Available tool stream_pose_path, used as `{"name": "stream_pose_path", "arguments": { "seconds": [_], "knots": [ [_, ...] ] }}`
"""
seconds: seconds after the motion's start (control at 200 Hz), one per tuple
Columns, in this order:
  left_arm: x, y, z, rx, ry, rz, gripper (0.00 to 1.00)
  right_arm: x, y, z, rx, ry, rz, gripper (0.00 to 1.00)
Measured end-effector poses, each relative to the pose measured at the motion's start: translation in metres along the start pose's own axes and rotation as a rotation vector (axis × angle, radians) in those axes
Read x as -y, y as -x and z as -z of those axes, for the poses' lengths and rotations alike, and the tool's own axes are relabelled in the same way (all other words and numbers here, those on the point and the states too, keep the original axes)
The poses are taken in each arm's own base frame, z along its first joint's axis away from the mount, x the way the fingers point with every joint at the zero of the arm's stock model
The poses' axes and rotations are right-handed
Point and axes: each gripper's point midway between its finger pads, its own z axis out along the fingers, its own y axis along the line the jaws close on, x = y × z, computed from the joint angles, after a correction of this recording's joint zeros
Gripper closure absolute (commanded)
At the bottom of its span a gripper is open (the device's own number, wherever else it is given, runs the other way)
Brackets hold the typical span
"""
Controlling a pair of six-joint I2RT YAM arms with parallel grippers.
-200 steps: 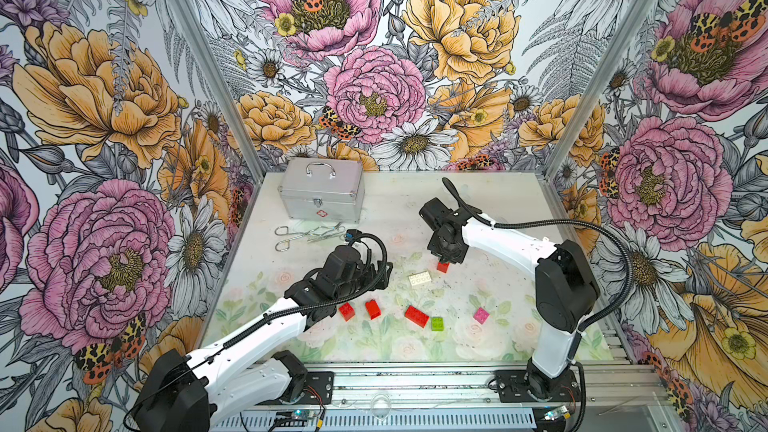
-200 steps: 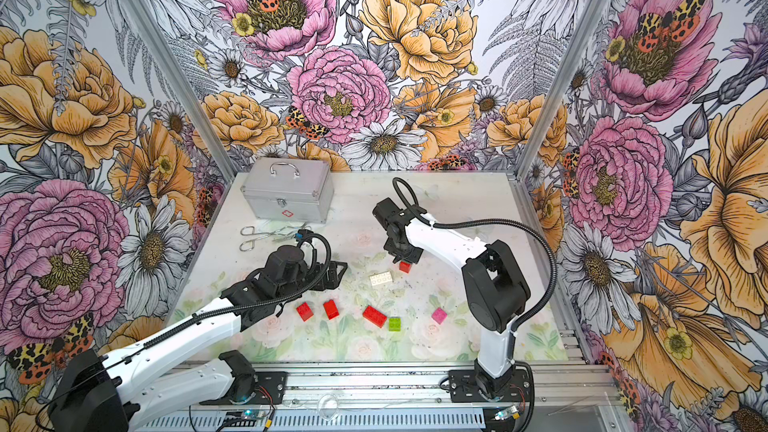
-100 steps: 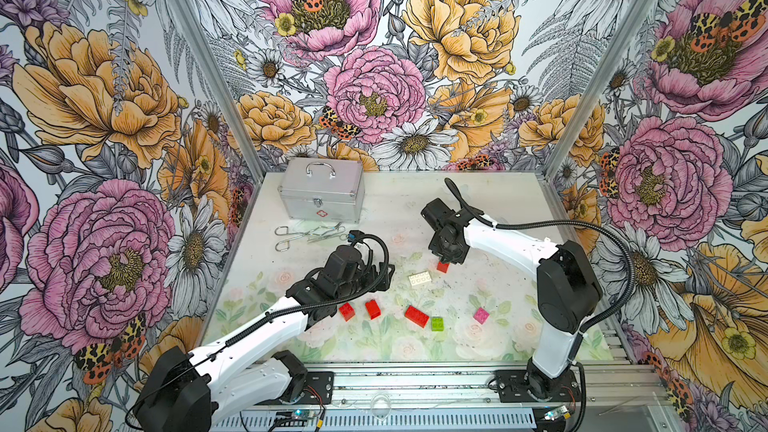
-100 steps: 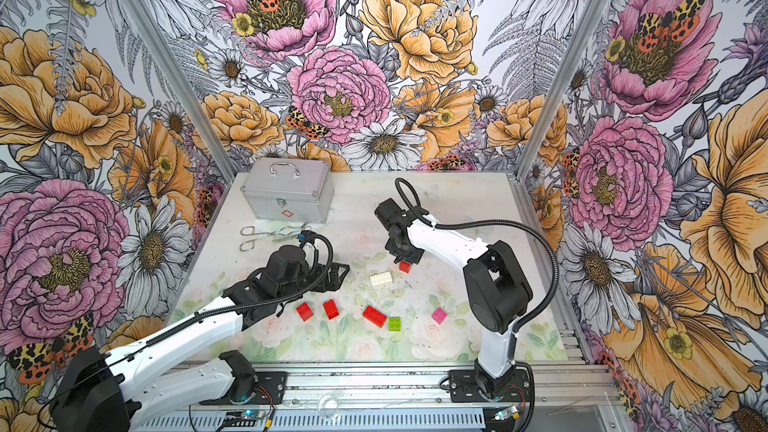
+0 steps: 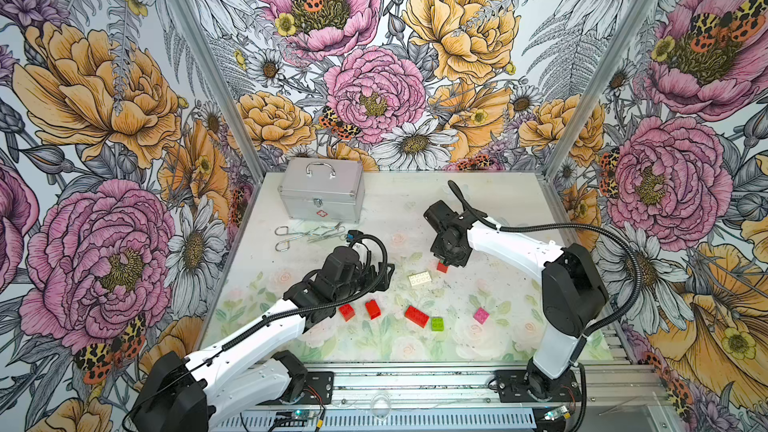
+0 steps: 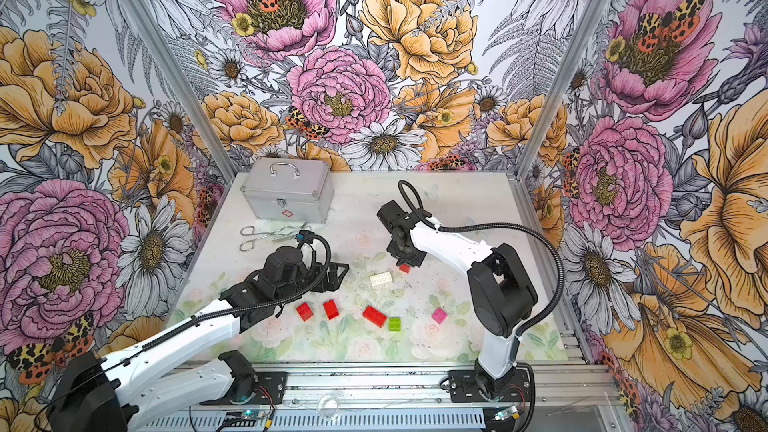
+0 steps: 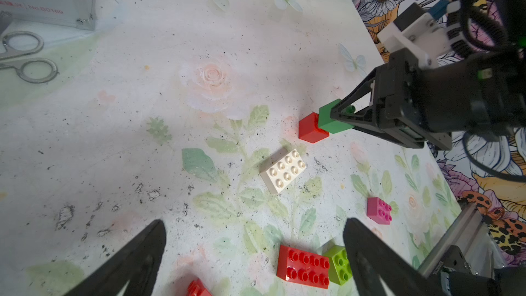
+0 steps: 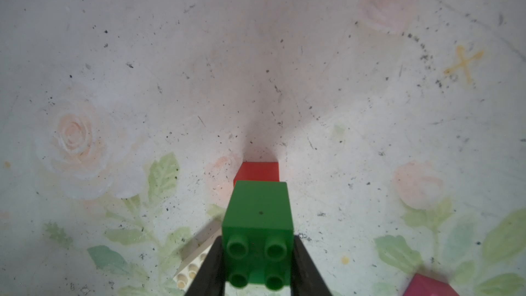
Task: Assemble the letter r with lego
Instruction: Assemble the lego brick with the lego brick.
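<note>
The right gripper (image 7: 341, 116) is grasping the dark green brick (image 8: 257, 209), which is seemingly touching the small red brick (image 7: 311, 128) on the worktop (image 7: 170, 81). The left gripper (image 7: 253, 223) is hanging released nearby. The joining step is running; the next move is probably needing aligned, firm pressing.

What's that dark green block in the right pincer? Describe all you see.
The dark green brick is a small, glossy plastic cube with four studs on one face. It is tipped sideways, studs facing the wrist, clamped between the black fingers of the right pincer. Its opposite end meets a red brick; joined or not, I cannot tell.
</note>
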Motion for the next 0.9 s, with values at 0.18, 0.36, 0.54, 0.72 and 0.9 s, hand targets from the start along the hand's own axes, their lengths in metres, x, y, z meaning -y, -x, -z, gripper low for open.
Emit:
{"name": "stream_pose_path", "arguments": {
  "seconds": [0.18, 0.36, 0.54, 0.72, 0.9],
  "knots": [
    [0.001, 0.002, 0.003, 0.011, -0.007, 0.0, 0.01, -0.001, -0.001, -0.001, -0.009, 0.005, 0.0, 0.79],
    [0.002, 0.003, 0.003, 0.016, -0.01, 0.0, 0.01, -0.002, -0.002, -0.001, -0.015, 0.006, 0.0, 0.79],
    [0.001, 0.003, 0.003, 0.016, -0.009, 0.0, 0.01, -0.004, -0.001, -0.002, -0.024, -0.012, 0.018, 0.79],
    [0.003, 0.006, 0.009, 0.036, -0.022, 0.0, 0.01, 0.0, 0.0, -0.002, -0.03, -0.033, 0.029, 0.79],
    [0.006, 0.01, 0.015, 0.059, -0.036, 0.0, 0.01, 0.002, 0.0, -0.001, -0.032, -0.04, 0.03, 0.79]
  ]
}}
